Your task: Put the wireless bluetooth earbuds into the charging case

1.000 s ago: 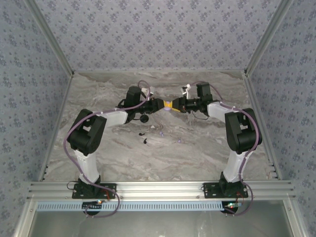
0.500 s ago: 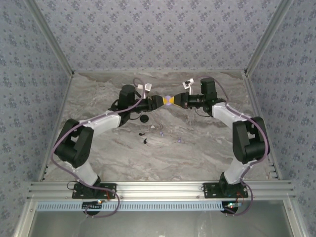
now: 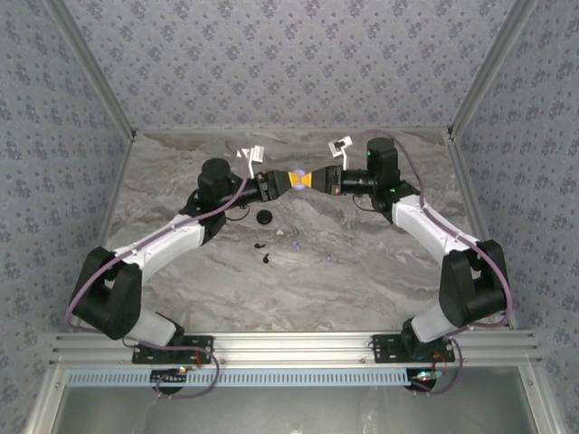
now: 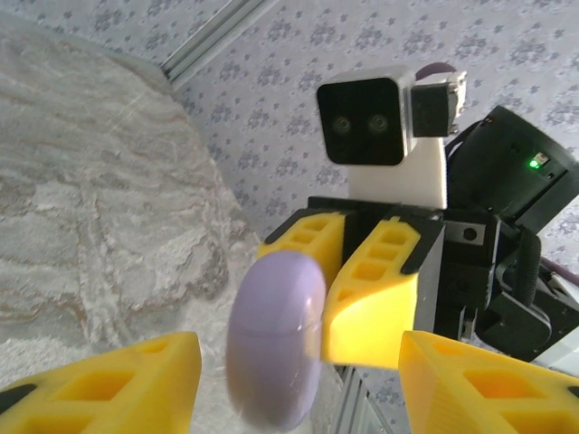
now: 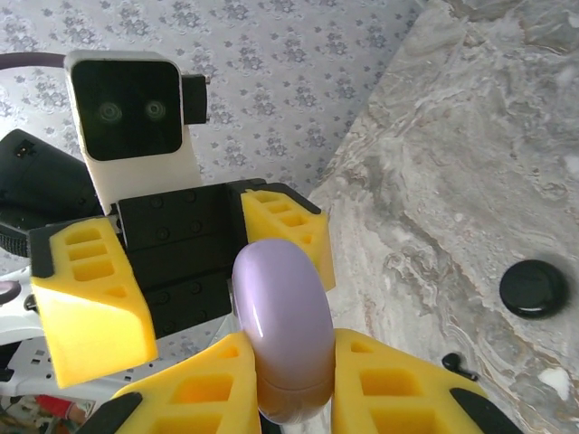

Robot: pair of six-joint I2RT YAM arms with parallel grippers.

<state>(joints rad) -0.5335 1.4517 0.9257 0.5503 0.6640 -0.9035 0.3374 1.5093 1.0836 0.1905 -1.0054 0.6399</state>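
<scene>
Two end effectors met tip to tip above the far middle of the desk [image 3: 380, 271]. The right end effector [image 5: 289, 398] was clamped on the lilac charging case, which it pinched between both fingers and carried clear of the desk. The left end effector [image 4: 294, 389] stood with its fingers well apart, one on either side of the same case. A gap was visible on each side, and it held nothing. Another, black round case [image 3: 265, 218] lay flat on the desk near the left end effector, on the side toward the arm bases, and was untouched. Black earbuds [image 3: 260, 245] lay loose on the desk, close together, just nearer the bases than the black case. Pale purple earbuds [image 3: 328, 259] lay on the desk to their right.
</scene>
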